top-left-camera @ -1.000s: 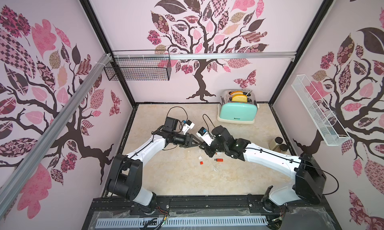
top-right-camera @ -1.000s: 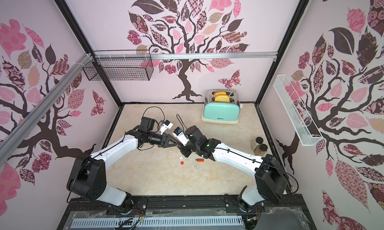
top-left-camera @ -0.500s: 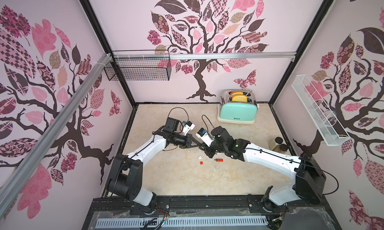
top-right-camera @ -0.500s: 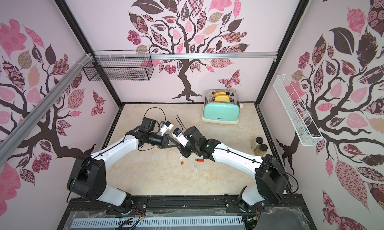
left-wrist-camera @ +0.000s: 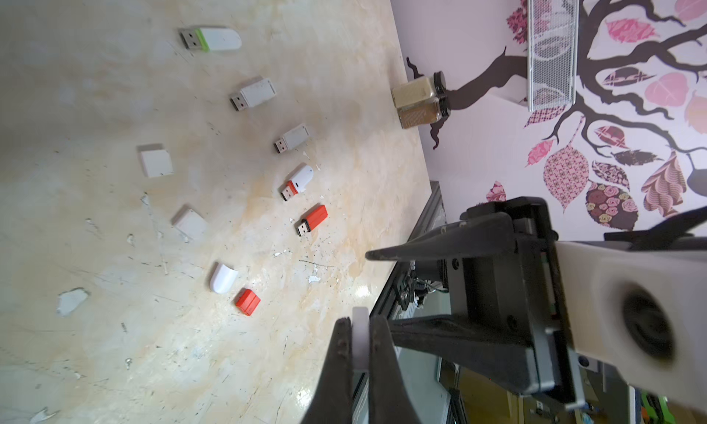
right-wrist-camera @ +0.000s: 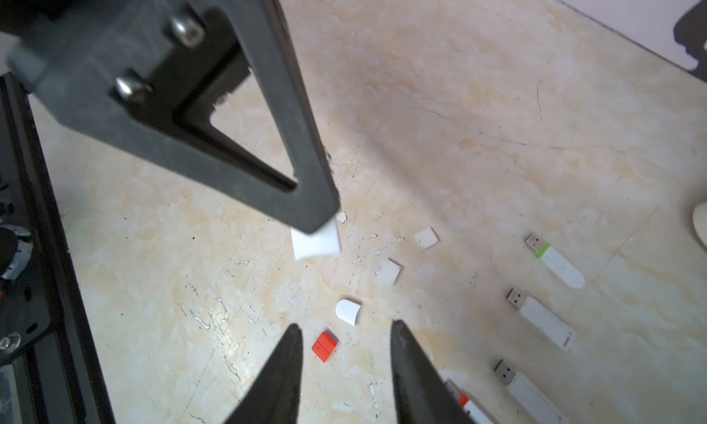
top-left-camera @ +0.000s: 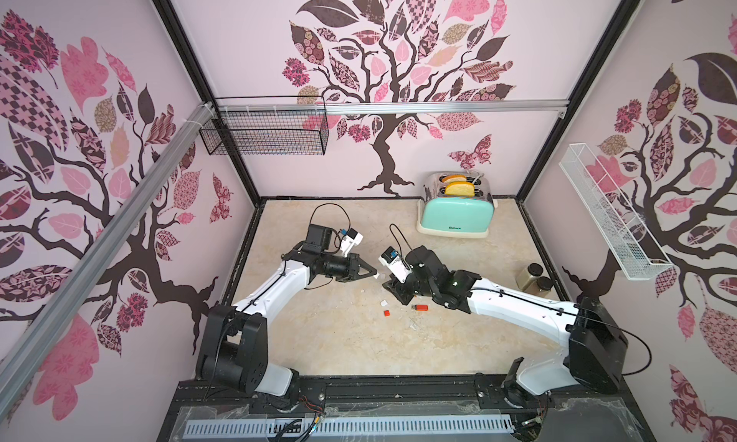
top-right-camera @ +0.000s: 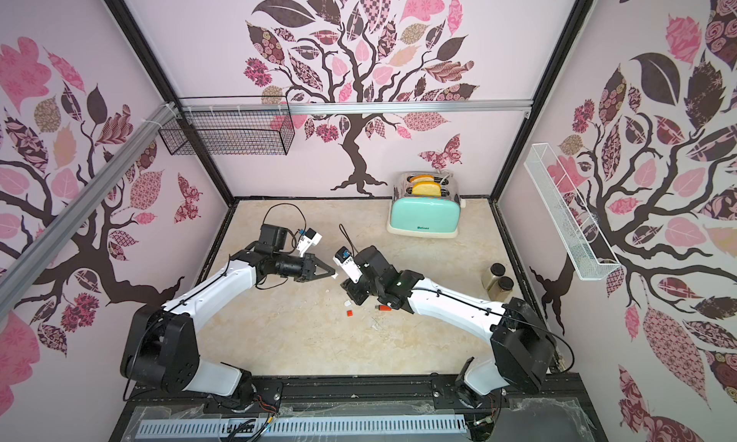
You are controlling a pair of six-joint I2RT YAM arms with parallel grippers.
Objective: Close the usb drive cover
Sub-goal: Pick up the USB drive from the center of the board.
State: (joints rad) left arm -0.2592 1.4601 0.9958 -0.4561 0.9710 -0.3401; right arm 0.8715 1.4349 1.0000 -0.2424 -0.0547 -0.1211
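So in both top views the left gripper (top-left-camera: 374, 275) is up above the beige marble-look tabletop (top-left-camera: 339, 340), pinched tight on a tiny white plastic cap (top-left-camera: 377, 275). The right gripper (top-left-camera: 400, 297) sits about as high just across from it, near a red USB stick (top-left-camera: 420, 307) and a little red cap (top-left-camera: 386, 312) lying on the table. Left wrist cam: the two black fingers (left-wrist-camera: 340, 349) are clamped on that white cap edge-on. Further out, five uncapped USB drives lie in a rough row, from a green-banded white drive (left-wrist-camera: 212, 39) down to the red stick, with four loose caps beside them. Right wrist cam: the right gripper's jaws stand apart with nothing between them, over a rounded white cap (right-wrist-camera: 348, 312) and the red cap. The left gripper's cap is held up off the table, and I can't tell which drive it belongs to.
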